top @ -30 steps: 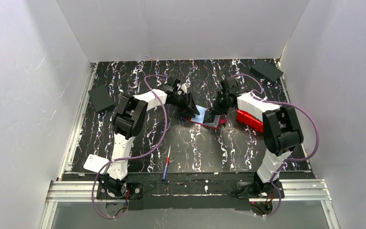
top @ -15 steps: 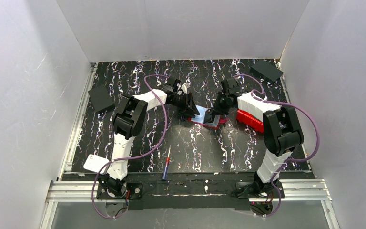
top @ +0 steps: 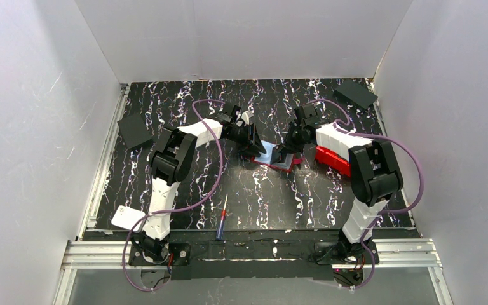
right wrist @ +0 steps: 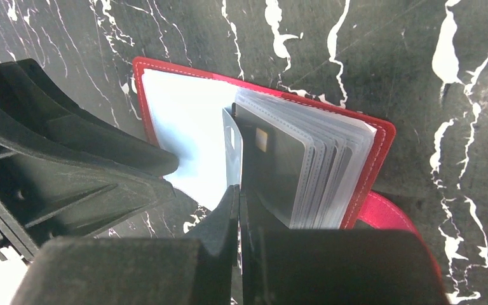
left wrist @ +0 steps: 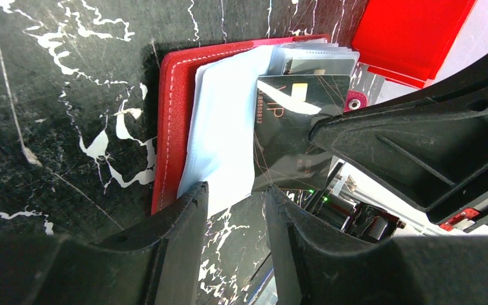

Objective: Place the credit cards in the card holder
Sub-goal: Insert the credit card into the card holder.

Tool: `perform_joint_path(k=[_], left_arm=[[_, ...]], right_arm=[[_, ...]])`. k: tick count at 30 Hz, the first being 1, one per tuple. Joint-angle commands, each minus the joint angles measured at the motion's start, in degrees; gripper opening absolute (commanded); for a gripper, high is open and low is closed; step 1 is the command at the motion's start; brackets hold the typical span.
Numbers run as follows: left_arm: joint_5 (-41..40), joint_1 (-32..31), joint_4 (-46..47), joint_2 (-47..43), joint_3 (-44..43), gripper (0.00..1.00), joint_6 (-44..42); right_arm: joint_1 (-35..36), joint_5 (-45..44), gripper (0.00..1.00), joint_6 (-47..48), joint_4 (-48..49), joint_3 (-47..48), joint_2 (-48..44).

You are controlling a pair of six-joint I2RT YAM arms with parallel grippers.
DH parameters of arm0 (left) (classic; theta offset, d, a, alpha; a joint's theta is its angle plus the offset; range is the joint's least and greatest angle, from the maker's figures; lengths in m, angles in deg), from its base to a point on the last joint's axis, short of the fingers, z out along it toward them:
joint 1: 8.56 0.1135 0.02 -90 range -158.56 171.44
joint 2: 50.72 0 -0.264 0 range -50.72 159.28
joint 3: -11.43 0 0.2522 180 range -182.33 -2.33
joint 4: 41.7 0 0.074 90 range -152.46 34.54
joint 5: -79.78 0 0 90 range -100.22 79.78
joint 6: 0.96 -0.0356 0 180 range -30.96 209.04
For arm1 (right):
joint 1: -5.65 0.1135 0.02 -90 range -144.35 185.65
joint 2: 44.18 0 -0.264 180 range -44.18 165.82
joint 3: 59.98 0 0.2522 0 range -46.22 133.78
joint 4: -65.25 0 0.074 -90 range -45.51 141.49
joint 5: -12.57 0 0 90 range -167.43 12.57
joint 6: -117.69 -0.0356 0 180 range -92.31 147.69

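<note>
Plain white walls enclose on three sides a black, white-veined table edged by aluminium rails.

The left hand angles down with fingers apart, facing the right hand, pinched closed.

Open card holder mid-bench, a pincer on either side.

The card holder lies open at the middle of the bench. The left pincer sits at its 9 o'clock edge over the inner flap. The right pincer is at its 3 o'clock, pinching a credit card over the stack of sleeves; whether the card is in a sleeve or only on top, I cannot tell. A bin stands just beside the holder at 3 o'clock. One flat square lies at the bench's 9 o'clock edge, another in the 1 o'clock corner. A pen-like stick lies toward 6 o'clock, and a flat slip toward 7 o'clock.
</note>
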Motion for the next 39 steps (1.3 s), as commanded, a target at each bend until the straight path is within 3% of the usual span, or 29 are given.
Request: perform_joint_path(k=[1, 22, 39], left_arm=[[-2.7, -0.2, -4.7, -0.7, 0.7, 0.38, -2.4], [-2.2, -0.1, -5.0, -0.4, 0.7, 0.38, -2.7], [-1.6, -0.1, -4.1, -0.5, 0.8, 0.38, -1.8]], right_arm=[[-0.1, 0.0, 0.01, 1.9, 2.7, -1.8, 2.3], [-5.1, 6.3, 0.01, -3.1, 18.3, -10.1, 1.4], [-5.6, 8.2, 0.01, -16.2, 25.2, -19.3, -2.2]])
